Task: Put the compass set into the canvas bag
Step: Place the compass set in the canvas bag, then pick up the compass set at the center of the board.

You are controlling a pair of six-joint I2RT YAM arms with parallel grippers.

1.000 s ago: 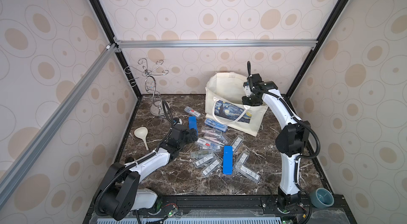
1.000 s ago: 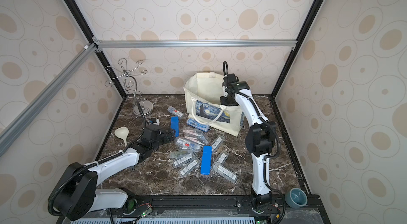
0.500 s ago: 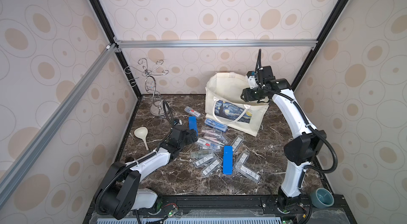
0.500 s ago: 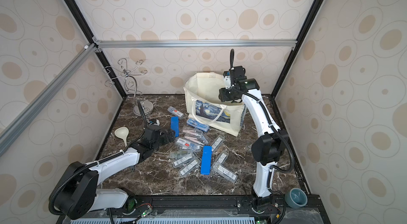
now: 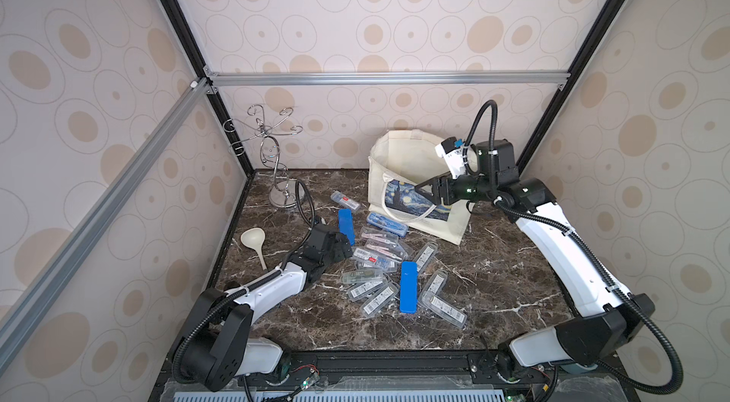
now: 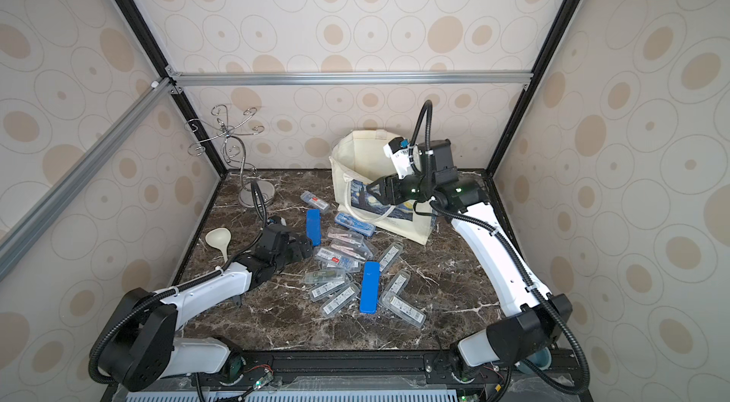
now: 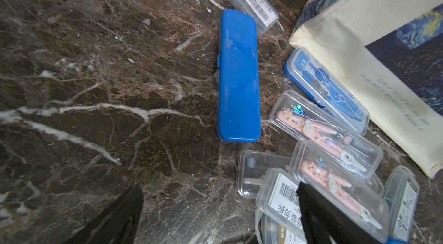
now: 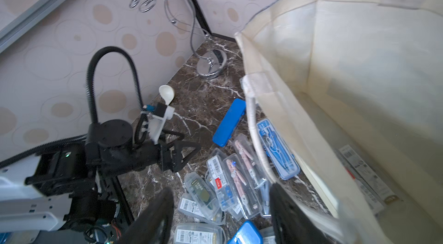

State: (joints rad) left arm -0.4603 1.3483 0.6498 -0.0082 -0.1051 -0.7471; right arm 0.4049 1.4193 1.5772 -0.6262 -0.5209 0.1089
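The cream canvas bag [image 5: 399,159] [image 6: 355,159] stands open at the back right, its Starry Night print facing forward. Two clear compass set cases lie inside it. Several more compass sets lie on the table: a pile of clear cases [image 5: 379,258] and two blue cases [image 5: 346,226] [image 5: 409,287]. My right gripper [image 5: 418,190] [image 8: 220,187] hangs open and empty in front of the bag's front rim. My left gripper [image 5: 343,246] [image 7: 218,186] is open low over the table beside the blue case [image 7: 238,75], one finger over a barcoded clear case [image 7: 282,194].
A chrome wire stand [image 5: 276,167] rises at the back left. A cream ladle [image 5: 254,242] lies near the left wall. The bag's rope handle [image 8: 256,135] droops over its front. Enclosure walls close in on three sides.
The right gripper has risen from the bag's mouth to its front rim, its jaws opening wider, while the arm swung out to the right. The left arm has barely moved.
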